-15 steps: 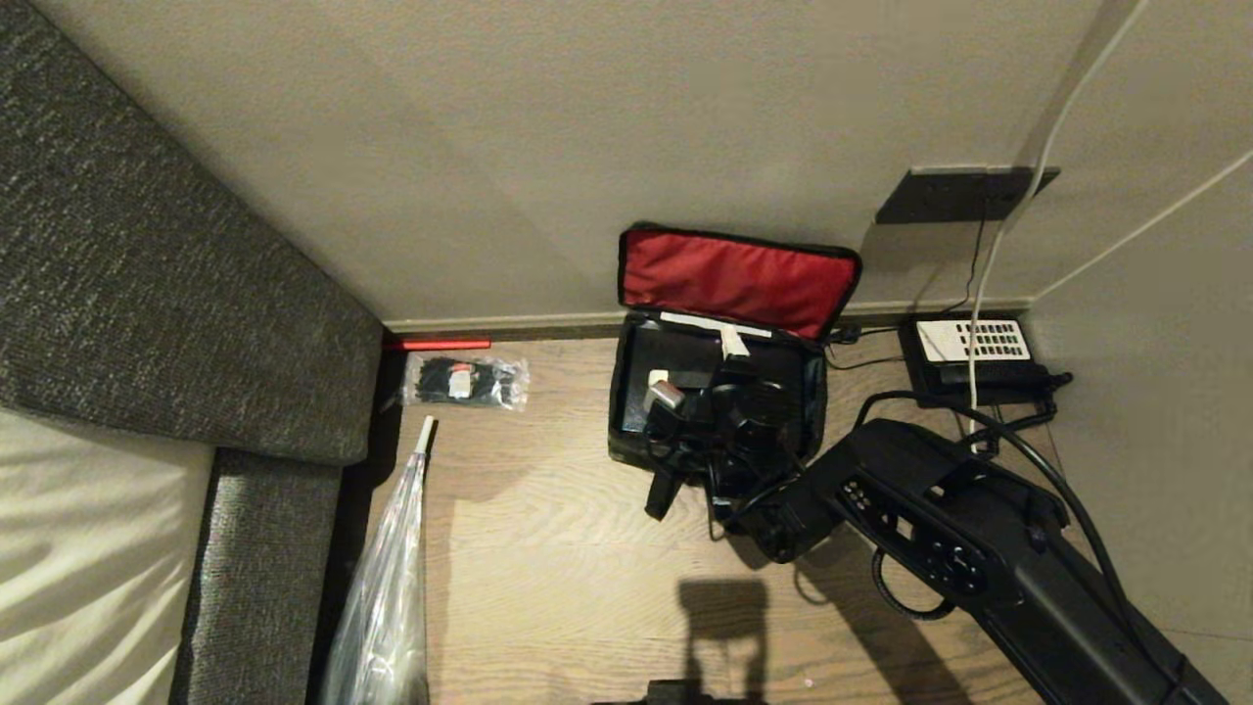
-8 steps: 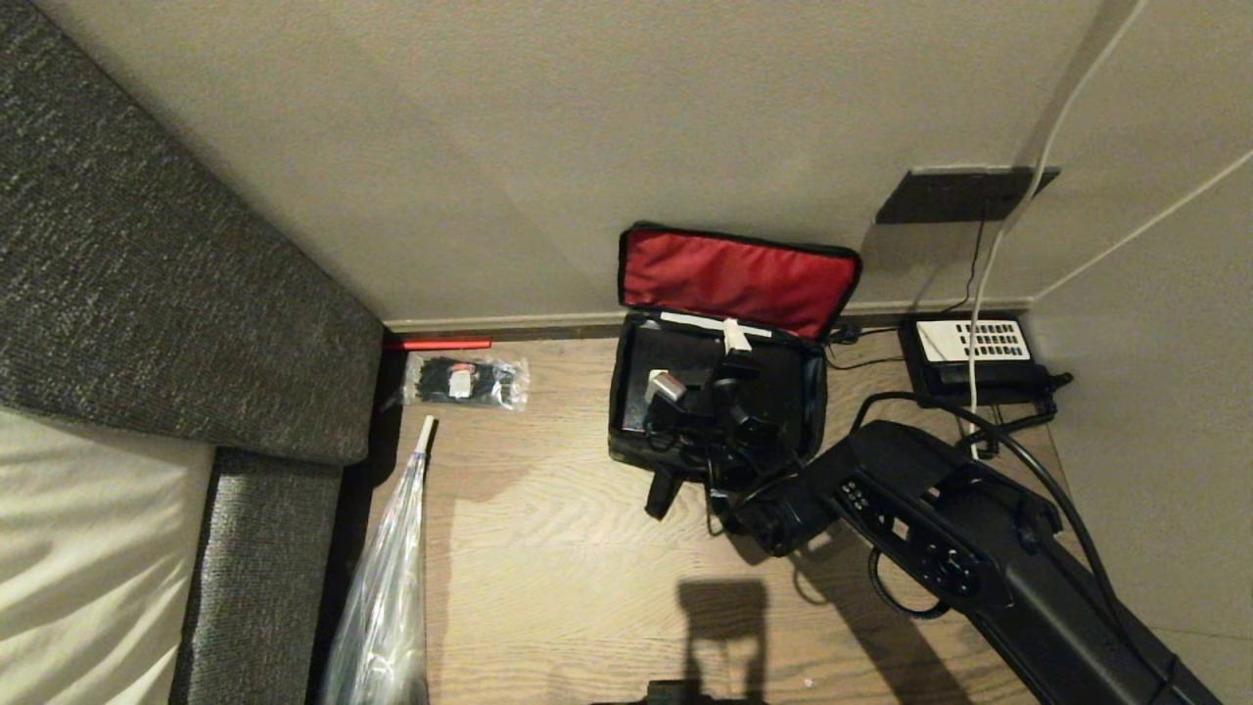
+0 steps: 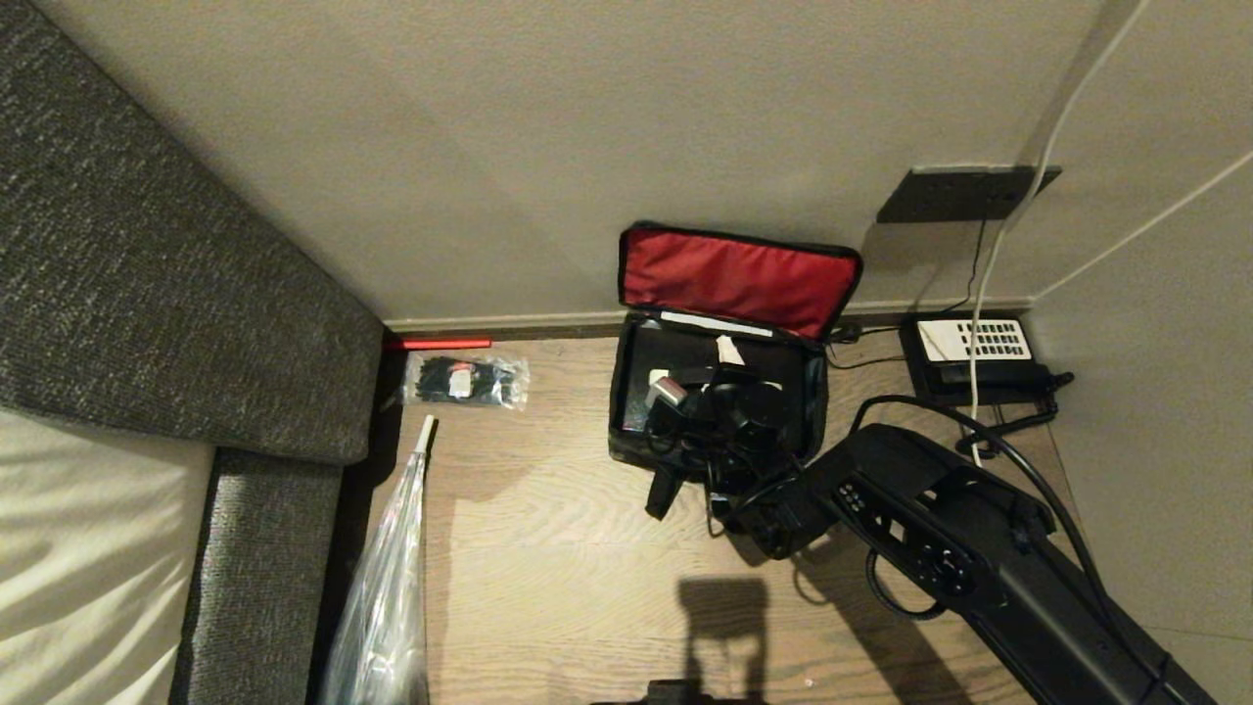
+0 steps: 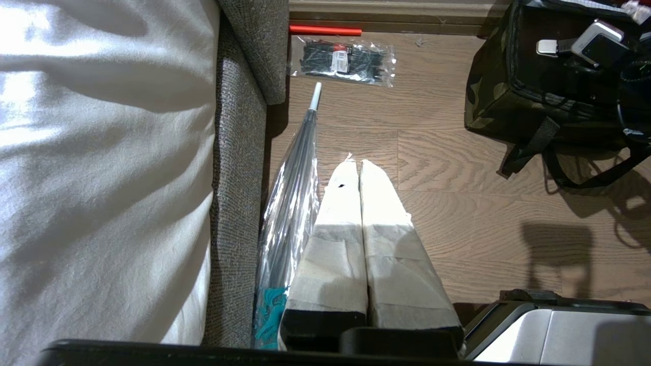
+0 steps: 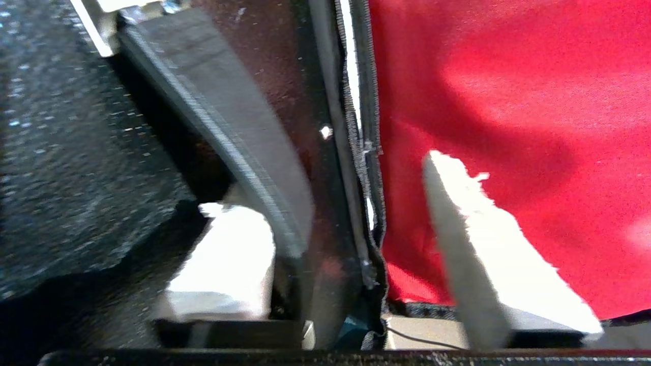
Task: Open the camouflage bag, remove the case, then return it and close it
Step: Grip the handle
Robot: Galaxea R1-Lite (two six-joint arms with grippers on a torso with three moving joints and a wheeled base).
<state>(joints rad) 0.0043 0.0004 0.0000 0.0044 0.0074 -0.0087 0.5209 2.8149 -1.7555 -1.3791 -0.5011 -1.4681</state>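
Note:
The camouflage bag (image 3: 626,446) stands open on the wood floor against the wall, and its red lid lining (image 3: 734,279) leans back on the wall. My right gripper (image 3: 700,377) reaches down into the bag's black inside. In the right wrist view its white-taped fingers (image 5: 229,254) stand apart around a dark flat slab, apparently the case (image 5: 244,132), and the bag's zipped rear rim (image 5: 366,152). One finger lies against the slab; red lining shows beside the other. My left gripper (image 4: 353,162) hangs parked over the floor, shut and empty.
A black desk phone (image 3: 974,352) sits in the corner to the bag's right, with cables running up the wall. A clear packet of cable ties (image 3: 465,382) lies left of the bag. A wrapped umbrella (image 3: 387,587) lies on the floor by the grey sofa (image 3: 176,323).
The right gripper's fingers have drawn closer together inside the bag; the far fingertip moved toward the near one. The arm shifted only slightly. The left arm stayed still.

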